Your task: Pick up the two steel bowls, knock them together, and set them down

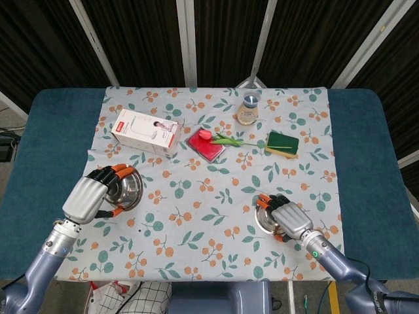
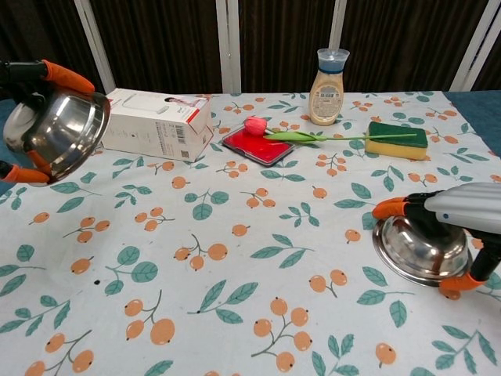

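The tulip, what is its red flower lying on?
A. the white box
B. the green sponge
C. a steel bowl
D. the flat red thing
D: the tulip has its red bloom resting on the flat red thing, with its green stem stretching out toward the green sponge.

Silver bowls (image 2: 55, 133), orange-tipped fingers (image 2: 389, 208) (floral tablecloth (image 2: 235, 266))
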Action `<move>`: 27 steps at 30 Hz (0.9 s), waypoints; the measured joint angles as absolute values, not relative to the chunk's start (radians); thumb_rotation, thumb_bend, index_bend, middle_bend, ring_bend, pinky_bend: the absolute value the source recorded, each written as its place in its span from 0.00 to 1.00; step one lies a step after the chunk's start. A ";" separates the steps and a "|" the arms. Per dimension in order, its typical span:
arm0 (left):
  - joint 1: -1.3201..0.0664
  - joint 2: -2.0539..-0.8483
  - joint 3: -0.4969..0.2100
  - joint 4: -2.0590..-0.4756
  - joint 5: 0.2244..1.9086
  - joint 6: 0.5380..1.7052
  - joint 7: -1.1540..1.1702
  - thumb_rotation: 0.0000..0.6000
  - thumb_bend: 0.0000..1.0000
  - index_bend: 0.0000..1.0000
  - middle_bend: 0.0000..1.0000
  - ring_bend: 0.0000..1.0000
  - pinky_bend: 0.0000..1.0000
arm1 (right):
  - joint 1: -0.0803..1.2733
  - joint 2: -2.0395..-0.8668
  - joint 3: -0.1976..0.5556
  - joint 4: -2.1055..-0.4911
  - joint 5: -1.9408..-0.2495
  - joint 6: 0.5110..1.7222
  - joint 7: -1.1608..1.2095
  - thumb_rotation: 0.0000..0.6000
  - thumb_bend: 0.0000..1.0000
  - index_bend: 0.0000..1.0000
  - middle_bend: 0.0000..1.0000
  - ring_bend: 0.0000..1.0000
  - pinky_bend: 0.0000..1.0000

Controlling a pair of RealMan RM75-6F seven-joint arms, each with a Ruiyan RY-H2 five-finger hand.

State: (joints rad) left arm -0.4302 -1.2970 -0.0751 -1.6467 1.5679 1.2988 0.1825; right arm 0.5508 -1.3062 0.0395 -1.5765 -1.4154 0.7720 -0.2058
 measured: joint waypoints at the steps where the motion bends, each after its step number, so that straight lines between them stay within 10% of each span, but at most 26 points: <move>1: -0.430 -1.297 -0.075 -1.646 1.566 1.299 0.185 1.00 0.46 0.43 0.59 0.48 0.74 | 0.553 -1.308 0.039 -1.574 -1.410 0.770 -0.209 1.00 0.28 0.00 0.00 0.00 0.14; 8: -0.429 -1.297 -0.077 -1.649 1.557 1.296 0.200 1.00 0.46 0.43 0.59 0.48 0.74 | 0.562 -1.305 0.037 -1.555 -1.383 0.763 -0.205 1.00 0.28 0.00 0.00 0.00 0.22; 14: -0.435 -1.305 -0.078 -1.654 1.548 1.283 0.219 1.00 0.46 0.43 0.59 0.48 0.74 | 0.570 -1.300 0.032 -1.548 -1.380 0.758 -0.189 1.00 0.28 0.01 0.11 0.24 0.55; 22: -0.442 -1.314 -0.082 -1.655 1.537 1.272 0.235 1.00 0.46 0.43 0.59 0.48 0.74 | 0.577 -1.297 0.023 -1.546 -1.371 0.756 -0.185 1.00 0.28 0.62 0.61 0.70 0.91; 27: -0.444 -1.317 -0.082 -1.652 1.531 1.267 0.235 1.00 0.47 0.43 0.59 0.48 0.74 | 0.581 -1.295 0.016 -1.549 -1.376 0.758 -0.177 1.00 0.35 0.84 0.74 0.83 1.00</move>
State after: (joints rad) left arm -0.4441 -1.3169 -0.0824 -1.6516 1.5305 1.2675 0.2346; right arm 0.5806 -1.2952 0.0161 -1.5489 -1.3764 0.7579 -0.1771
